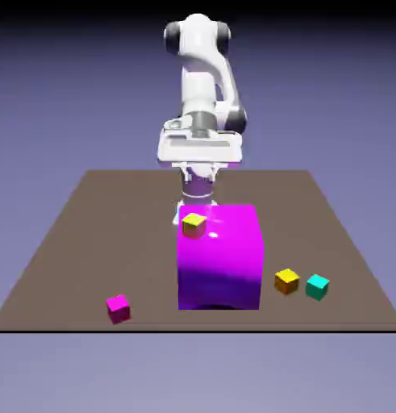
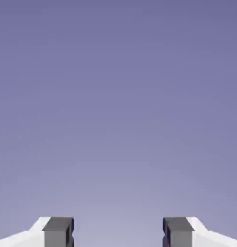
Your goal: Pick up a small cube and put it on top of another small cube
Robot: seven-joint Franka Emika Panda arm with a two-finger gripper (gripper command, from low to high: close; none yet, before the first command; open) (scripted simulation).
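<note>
Fingers point(image 2: 118, 232) stand spread, gripping nothing. Probable step: approach; next, lower toward the teal cube point(image 1: 317, 287) near the worktop's point(image 1: 112, 234) front-right corner.

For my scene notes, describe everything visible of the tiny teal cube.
The tiny teal cube is small, plain cyan-green and smooth-looking, with no markings; its top face is brighter than its sides. It looks intact and rests on the brown table, turned so that a corner faces the camera. It lies toward the exterior view's right, near the table's front edge, beside the orange-yellow cube with a narrow gap between them. Nothing but the table touches it. The hand view does not show it.
</note>
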